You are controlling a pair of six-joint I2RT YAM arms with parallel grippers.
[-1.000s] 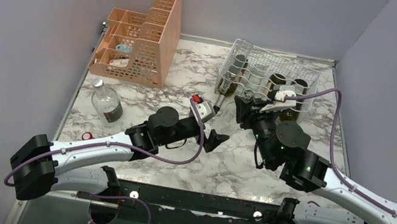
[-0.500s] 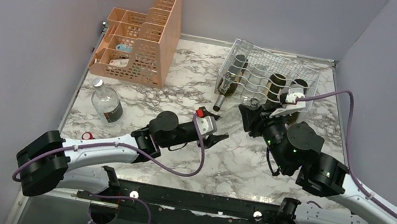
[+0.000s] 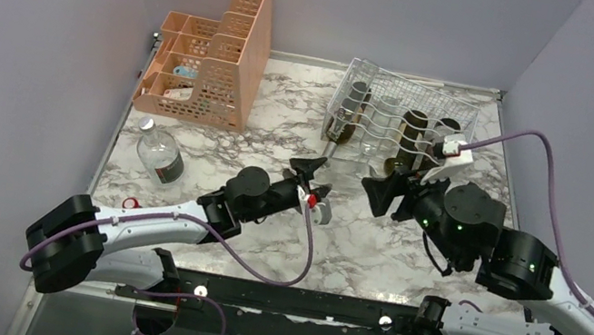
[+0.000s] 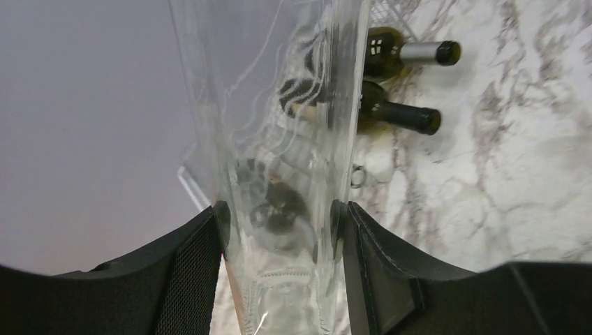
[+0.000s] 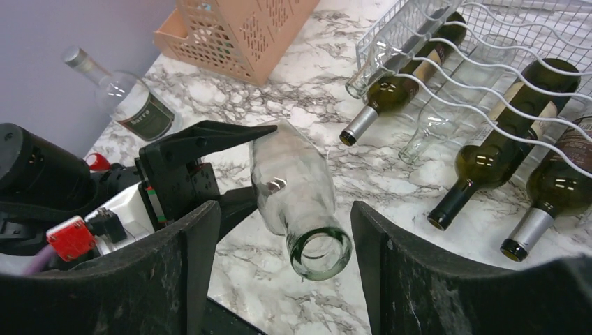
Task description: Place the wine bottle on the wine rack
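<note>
Bottle point(image 5: 293, 178) of clear glass, clamped by left hand point(image 4: 279, 213); right hand point(image 5: 285, 213) spread wide.

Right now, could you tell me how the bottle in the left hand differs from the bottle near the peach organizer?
The held bottle is gripped by the left hand; the other bottle rests on the table, untouched. The held bottle's mouth is open; the other bottle is capped. The held bottle shows no label; the other bottle carries a dark one. Both are clear glass.
</note>
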